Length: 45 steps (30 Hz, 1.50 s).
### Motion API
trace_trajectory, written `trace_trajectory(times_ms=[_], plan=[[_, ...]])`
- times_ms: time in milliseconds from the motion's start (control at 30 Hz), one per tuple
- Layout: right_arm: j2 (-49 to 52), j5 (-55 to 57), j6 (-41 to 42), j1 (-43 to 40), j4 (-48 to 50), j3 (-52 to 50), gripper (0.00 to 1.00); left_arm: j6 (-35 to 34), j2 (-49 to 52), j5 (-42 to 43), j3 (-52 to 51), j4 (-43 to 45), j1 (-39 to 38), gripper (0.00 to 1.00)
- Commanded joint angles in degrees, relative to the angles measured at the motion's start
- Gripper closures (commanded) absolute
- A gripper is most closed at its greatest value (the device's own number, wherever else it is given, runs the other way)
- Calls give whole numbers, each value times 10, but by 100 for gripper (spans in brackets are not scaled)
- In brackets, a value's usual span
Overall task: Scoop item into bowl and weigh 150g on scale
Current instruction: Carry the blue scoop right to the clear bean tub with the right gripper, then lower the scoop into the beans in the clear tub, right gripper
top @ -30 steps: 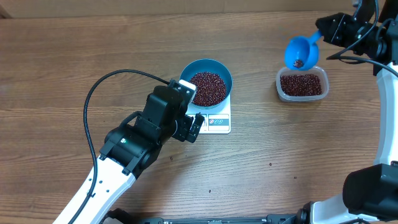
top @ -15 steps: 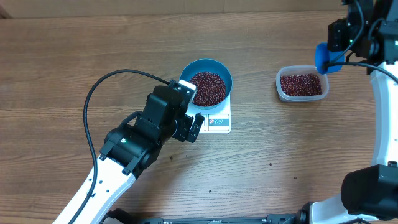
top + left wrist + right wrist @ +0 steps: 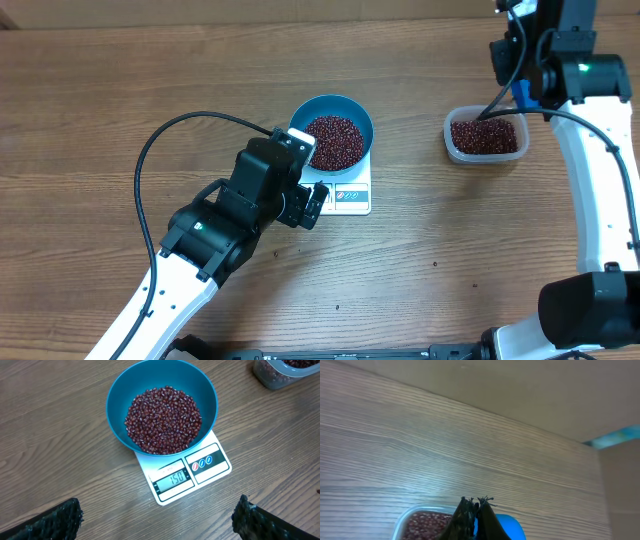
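both jaws of the left gripper stand wide apart, just short of the scale, whose display edge points toward them. on it sits the bowl of beans. right gripper clamps the blue scoop above the tub.

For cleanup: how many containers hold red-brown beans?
2: the round deep blue bowl on the white square scale; the clear plastic tub near the right arm. The blue scoop is mostly hidden.
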Motion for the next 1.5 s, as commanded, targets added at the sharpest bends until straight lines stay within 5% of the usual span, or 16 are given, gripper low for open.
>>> trace_trajectory(times_ms=[0,200,633,933,1467], plan=[[-7,51,-6,5,4,18,96,-4,3,-5,-3,2,0,0],[-7,49,61,3,3,18,96,-4,3,-5,-3,2,0,0],[1,-2,493,-51,-34,-2,96,-4,3,-5,-3,2,0,0],[30,0,600,-52,16,-58,96,-4,3,-5,-3,2,0,1],[60,50,612,-52,17,-62,96,-4,3,-5,-3,2,0,0]])
